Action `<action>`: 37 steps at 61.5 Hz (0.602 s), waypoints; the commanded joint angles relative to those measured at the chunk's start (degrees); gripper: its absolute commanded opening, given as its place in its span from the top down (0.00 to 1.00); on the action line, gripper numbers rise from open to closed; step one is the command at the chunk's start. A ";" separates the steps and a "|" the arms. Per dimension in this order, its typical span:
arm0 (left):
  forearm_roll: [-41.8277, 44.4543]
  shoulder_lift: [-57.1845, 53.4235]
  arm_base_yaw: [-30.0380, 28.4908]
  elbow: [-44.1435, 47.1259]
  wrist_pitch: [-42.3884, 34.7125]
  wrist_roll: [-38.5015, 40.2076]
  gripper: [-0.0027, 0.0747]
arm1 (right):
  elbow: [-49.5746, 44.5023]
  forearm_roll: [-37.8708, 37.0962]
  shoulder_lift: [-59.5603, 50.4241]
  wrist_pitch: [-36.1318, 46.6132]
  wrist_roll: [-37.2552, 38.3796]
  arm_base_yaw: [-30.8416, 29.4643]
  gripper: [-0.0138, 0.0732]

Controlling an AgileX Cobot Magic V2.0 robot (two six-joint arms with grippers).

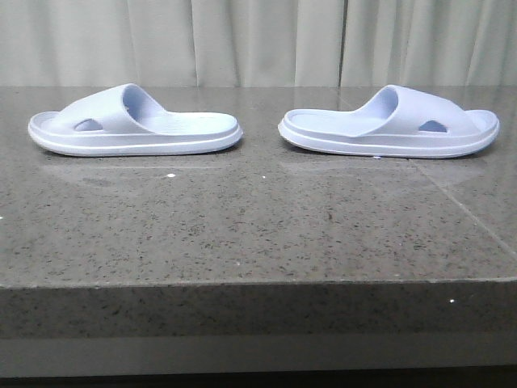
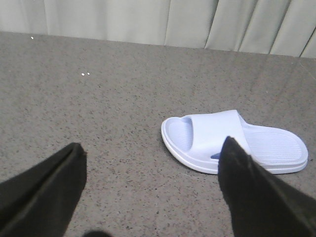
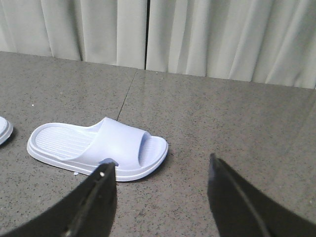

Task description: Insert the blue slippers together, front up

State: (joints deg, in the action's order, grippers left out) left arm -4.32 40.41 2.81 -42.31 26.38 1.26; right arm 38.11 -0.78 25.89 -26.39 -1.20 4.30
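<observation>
Two pale lavender-blue slippers lie flat on the grey stone table, heels toward each other. The left slipper [image 1: 133, 124] has its toe pointing left. It also shows in the left wrist view [image 2: 232, 142]. The right slipper [image 1: 390, 123] has its toe pointing right. It also shows in the right wrist view [image 3: 96, 147]. My left gripper [image 2: 152, 150] is open and empty above bare table, short of the left slipper. My right gripper [image 3: 160, 170] is open and empty, short of the right slipper. Neither gripper shows in the front view.
The grey speckled stone table [image 1: 258, 218] has its front edge near the camera. Pale curtains [image 1: 258, 40] hang behind the table's far edge. The heel of the left slipper [image 3: 4, 129] peeks in at the edge of the right wrist view.
</observation>
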 commanded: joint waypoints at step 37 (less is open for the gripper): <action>-37.38 38.72 -15.15 -26.25 15.77 -24.01 0.26 | 2.08 -0.71 0.71 3.83 -0.12 0.11 0.33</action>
State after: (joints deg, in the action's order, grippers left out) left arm -28.38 76.88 -9.04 -64.81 38.66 -13.18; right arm 38.11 -0.78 25.89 -26.51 -1.20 4.30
